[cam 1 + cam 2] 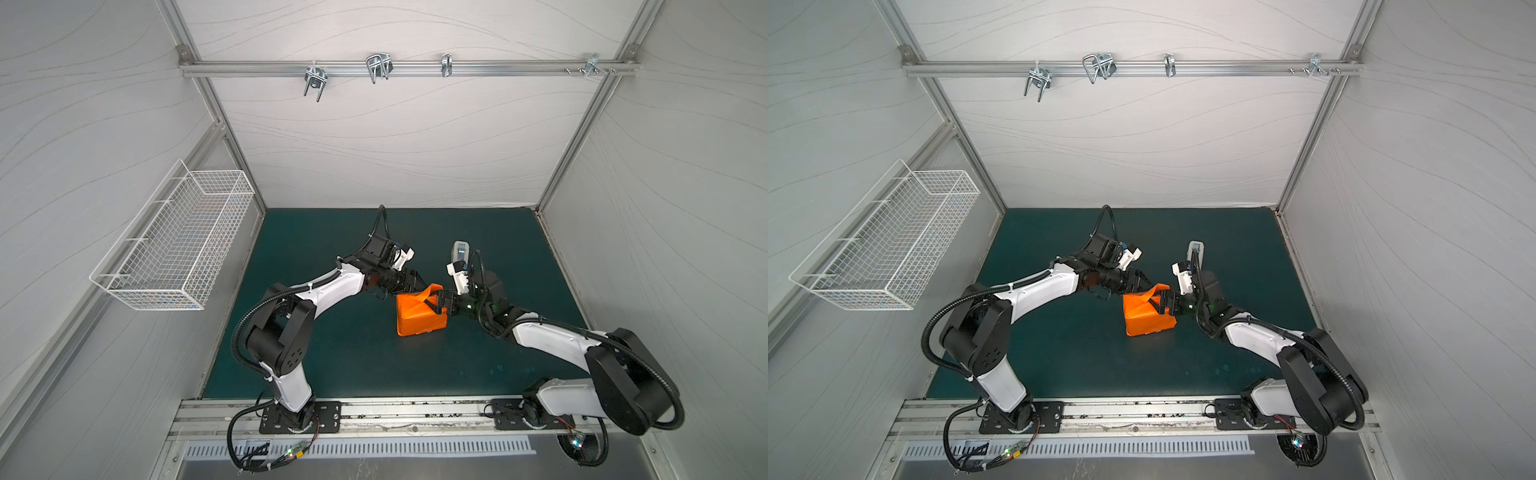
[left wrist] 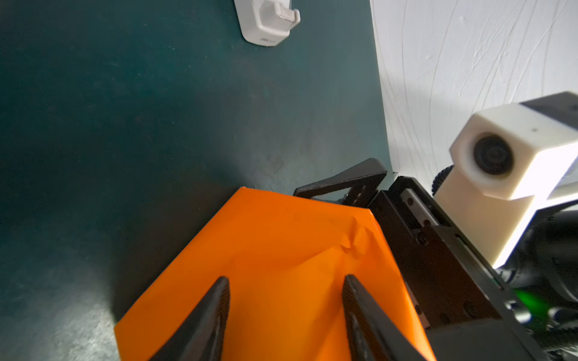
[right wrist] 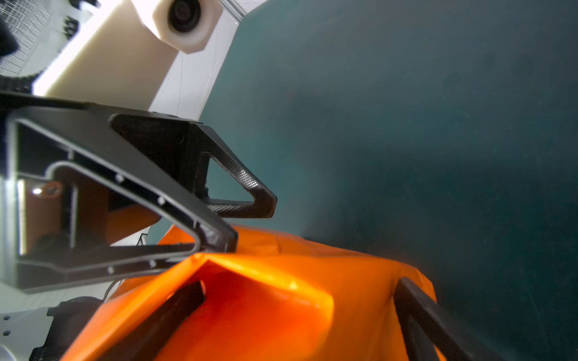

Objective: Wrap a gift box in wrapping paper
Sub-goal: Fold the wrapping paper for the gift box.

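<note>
the left claw and right claw crowd each other, meeting over the folded wrapping paper, which fills the space between and below them. a tape dispenser stands just behind the right claw. the desk lies open beyond the left claw and back toward both arm bases.

The wrapping paper is plain orange, the mat dark teal, the tape dispenser white-grey.
</note>
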You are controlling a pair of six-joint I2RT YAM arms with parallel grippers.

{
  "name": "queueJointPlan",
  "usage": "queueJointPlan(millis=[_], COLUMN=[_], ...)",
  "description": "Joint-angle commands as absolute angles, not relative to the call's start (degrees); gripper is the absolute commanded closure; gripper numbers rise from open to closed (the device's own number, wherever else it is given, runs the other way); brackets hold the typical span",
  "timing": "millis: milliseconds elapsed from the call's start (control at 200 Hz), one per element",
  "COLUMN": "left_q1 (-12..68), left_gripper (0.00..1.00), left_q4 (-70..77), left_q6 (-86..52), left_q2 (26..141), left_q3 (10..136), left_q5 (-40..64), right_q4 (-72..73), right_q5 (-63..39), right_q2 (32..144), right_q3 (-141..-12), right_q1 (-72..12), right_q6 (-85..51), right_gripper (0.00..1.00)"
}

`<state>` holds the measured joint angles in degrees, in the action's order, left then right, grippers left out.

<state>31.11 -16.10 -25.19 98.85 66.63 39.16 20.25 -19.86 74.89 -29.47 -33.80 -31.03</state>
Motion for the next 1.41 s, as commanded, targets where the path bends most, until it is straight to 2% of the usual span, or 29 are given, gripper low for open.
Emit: queueJointPlan(millis=[0, 470, 630, 670, 720, 825, 890, 935, 1140, 1400], left_q1=[32.0, 31.9, 32.0, 31.9, 31.9, 32.0, 31.9, 31.9, 31.9, 32.2], left_gripper=[0.40, 0.40, 0.40, 0.40, 0.40, 0.40, 0.40, 0.40, 0.40, 0.40], left_q4=[-19.3, -18.2, -18.2, -18.3, -18.5, -18.5, -18.5, -18.6, -20.1, -23.4], left_q6=[-22.0, -22.1, -22.0, -21.9, -21.8, -21.8, -21.8, -21.7, -20.9, -19.6], left_q2=[99.4, 99.6, 99.6, 99.5, 99.5, 99.5, 99.4, 99.4, 98.6, 97.7], left_q3=[68.5, 67.5, 67.5, 67.6, 67.6, 67.7, 67.8, 67.8, 68.8, 69.7], left_q5=[37.5, 36.9, 36.8, 36.8, 36.9, 37.1, 37.2, 37.2, 37.6, 37.8], right_q4=[14.7, 4.8, -3.1, -5.6, -7.0, -5.4, -4.0, -2.1, 9.1, 16.8], right_q5=[-18.0, -17.8, -13.4, -12.0, -12.7, -16.1, -18.2, -19.8, -17.9, -13.6], right_q2=[72.4, 62.3, 55.6, 53.9, 51.5, 46.4, 44.5, 43.8, 48.4, 54.6], right_q3=[-29.2, -31.2, -31.8, -31.7, -30.3, -24.8, -21.4, -19.0, -13.3, -13.2], right_q1=[-34.3, -34.3, -33.8, -33.2, -31.8, -30.8, -31.0, -31.2, -37.4, -38.2], right_q6=[-29.7, -27.2, -26.1, -26.1, -26.2, -27.6, -28.6, -29.8, -34.6, -39.7], right_gripper=[0.03, 0.01, 0.02, 0.05, 0.14, 0.46, 0.62, 0.69, 0.70, 0.71])
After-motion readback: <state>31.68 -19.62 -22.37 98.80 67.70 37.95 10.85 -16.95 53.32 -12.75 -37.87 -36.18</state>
